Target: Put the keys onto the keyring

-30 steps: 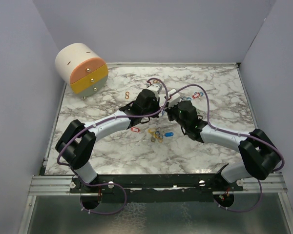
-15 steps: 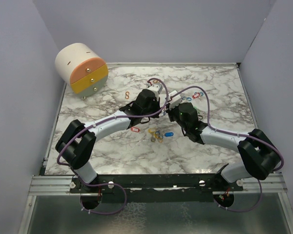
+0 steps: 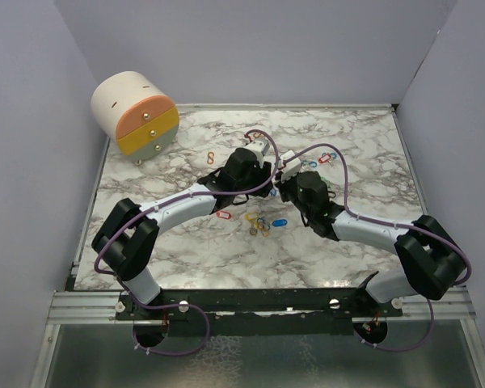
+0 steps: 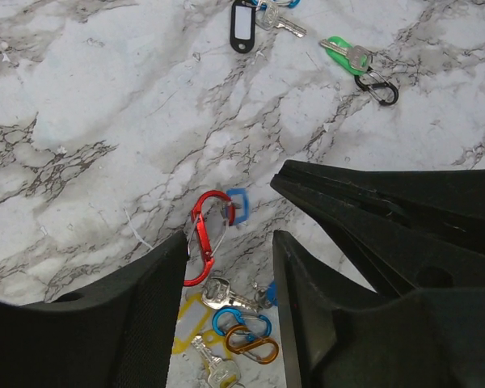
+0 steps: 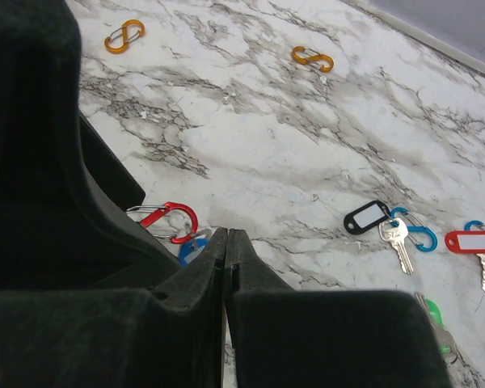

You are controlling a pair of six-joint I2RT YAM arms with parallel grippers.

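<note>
Left arm [image 3: 186, 202]: pale grey-white links, bulky black joint housings.
Right arm [image 3: 364, 228]: the same pale links and black joints.
Cables [image 3: 340, 174]: purple, one looped along each arm.
Base rail [image 3: 259, 301]: black bar with round silver bolt heads.
Fingers [image 4: 129, 323]: matte black and tapering, with a faintly grainy surface.

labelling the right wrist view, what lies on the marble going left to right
orange clip → red carabiner → second orange clip → black tag → blue carabiner → red tag
</note>
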